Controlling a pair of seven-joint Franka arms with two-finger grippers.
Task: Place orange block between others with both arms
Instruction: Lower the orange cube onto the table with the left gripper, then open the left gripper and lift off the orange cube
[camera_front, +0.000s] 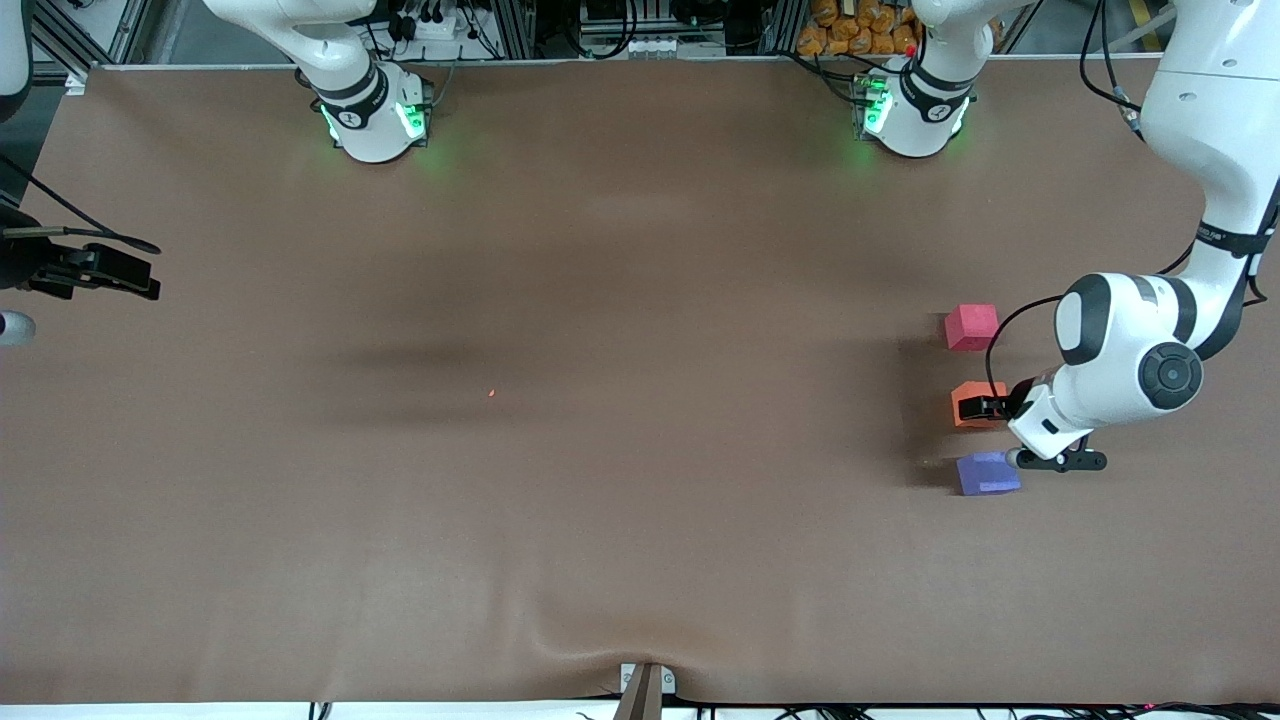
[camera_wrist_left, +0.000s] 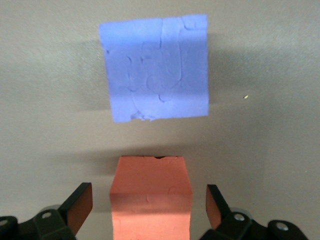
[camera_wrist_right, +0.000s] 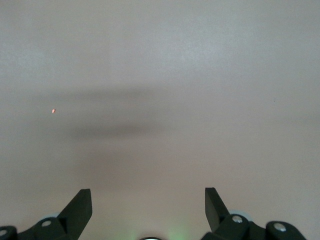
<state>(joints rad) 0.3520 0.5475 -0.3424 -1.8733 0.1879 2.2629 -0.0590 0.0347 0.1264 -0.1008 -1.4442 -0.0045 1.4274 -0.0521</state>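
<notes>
On a brown cloth-covered table (camera_front: 600, 500), near the left arm's end, the matte orange foam cube (camera_wrist_left: 150, 195) sat between pinkish-red cube (camera_front: 971, 326) and purple-blue cube (camera_wrist_left: 154, 67), the left gripper (camera_wrist_left: 149, 205) spread wide around it without touching, while the right gripper (camera_wrist_right: 148, 207) waited open over bare cloth.

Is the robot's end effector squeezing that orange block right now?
No: in the left wrist view the left end effector has its fingers apart, with a gap on each side of the orange block.

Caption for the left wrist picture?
Open left gripper straddles the orange block, purple-blue cube just ahead.
</notes>
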